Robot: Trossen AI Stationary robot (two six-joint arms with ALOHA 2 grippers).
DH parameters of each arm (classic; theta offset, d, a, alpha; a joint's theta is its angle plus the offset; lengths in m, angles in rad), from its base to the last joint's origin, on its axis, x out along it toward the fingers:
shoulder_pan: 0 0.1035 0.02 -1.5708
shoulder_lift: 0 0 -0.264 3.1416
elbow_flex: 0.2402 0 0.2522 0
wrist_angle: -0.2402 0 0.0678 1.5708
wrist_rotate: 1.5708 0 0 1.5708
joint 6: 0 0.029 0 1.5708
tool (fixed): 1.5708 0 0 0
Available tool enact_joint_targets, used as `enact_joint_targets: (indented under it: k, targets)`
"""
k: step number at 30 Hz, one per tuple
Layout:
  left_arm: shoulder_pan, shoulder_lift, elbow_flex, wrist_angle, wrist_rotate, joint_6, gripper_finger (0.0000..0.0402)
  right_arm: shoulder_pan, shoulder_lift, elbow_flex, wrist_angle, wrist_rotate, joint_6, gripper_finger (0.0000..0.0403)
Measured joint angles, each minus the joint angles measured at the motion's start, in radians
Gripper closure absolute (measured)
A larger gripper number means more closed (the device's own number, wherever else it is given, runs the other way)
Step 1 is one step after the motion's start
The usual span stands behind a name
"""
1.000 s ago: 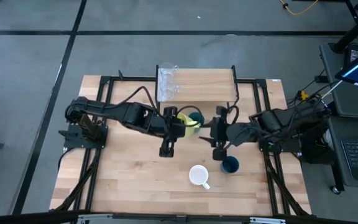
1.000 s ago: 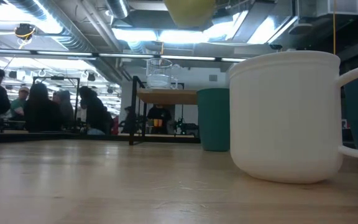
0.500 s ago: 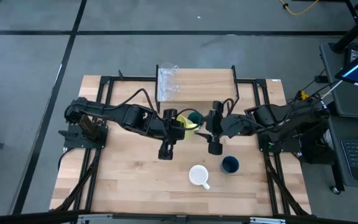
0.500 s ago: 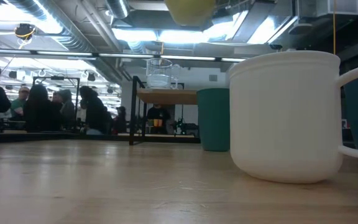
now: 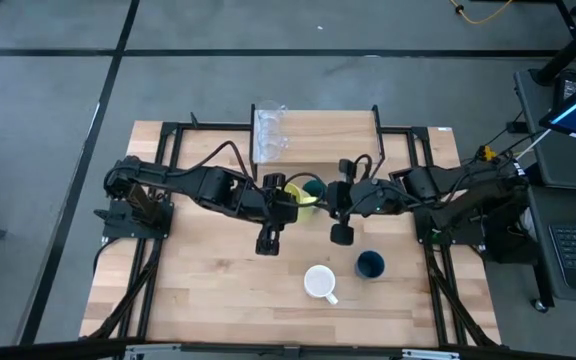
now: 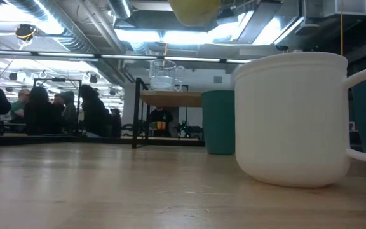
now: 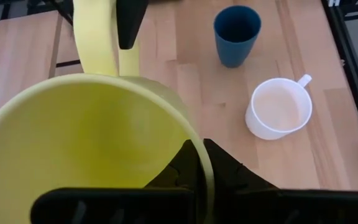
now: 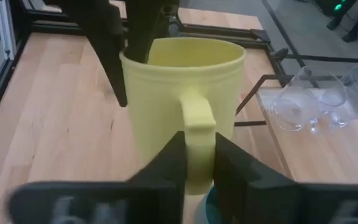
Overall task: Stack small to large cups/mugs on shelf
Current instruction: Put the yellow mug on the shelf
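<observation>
The yellow mug (image 5: 301,194) hangs in the air between both grippers, above the teal-green cup (image 5: 316,185); the low view shows its bottom (image 6: 194,11) high over the table. My left gripper (image 5: 290,195) is shut on its rim. My right gripper (image 8: 199,158) is shut on its handle. The white mug (image 5: 320,282) and the dark blue cup (image 5: 370,265) stand on the table nearer the front. Two clear glasses (image 5: 270,132) stand on the shelf (image 5: 333,135) at its left end. My left gripper holds the yellow mug by its rim (image 7: 199,163), one finger inside the mug and one outside, on the side opposite the handle. The mug is upright and lifted clear. My right gripper pinches the mug's handle (image 8: 199,134) between its two fingers, coming level from the table's right.
The teal-green cup (image 8: 211,208) stands on the table right below the held mug, by the shelf's front edge. The shelf's black legs (image 6: 136,111) rise at the far side. Bare tabletop lies at the front left. People stand in the room behind.
My right gripper has gone from above the dark blue cup toward the table's far left, up to the yellow mug's handle. The mug and my left gripper have kept still.
</observation>
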Motion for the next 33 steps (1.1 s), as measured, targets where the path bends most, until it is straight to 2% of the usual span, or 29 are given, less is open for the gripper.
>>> enact_joint_targets:
  k: [1, 11, 19, 24, 29, 33]
  targets:
    - [0.0, 0.0, 0.0, 0.0, 0.001, -0.001, 0.0395, 0.0, 0.0, 0.0, -0.004, -0.006, -0.002, 0.0353]
    - [0.0, -0.013, 0.0, -0.005, -0.006, 0.004, 0.0348, 0.0, 0.0, 0.0, -0.006, -0.004, 0.0, 0.0349]
    - [0.0, -0.096, 0.001, -0.042, -0.008, -0.007, 0.0306, 0.0, -0.001, 0.0, -0.009, -0.001, 0.003, 0.0349]
    - [-0.017, -0.183, 0.002, -0.117, -0.013, -0.087, 0.0293, -0.003, -0.001, 0.0, 0.003, 0.037, -0.017, 0.0349]
    - [-0.046, -0.258, 0.002, -0.247, -0.111, -0.193, 0.0293, -0.036, -0.035, 0.0, 0.045, 0.201, -0.113, 0.0349]
    - [-0.064, -0.295, 0.002, -0.328, -0.195, -0.25, 0.0291, -0.13, -0.091, 0.0, 0.11, 0.181, -0.164, 0.0349]
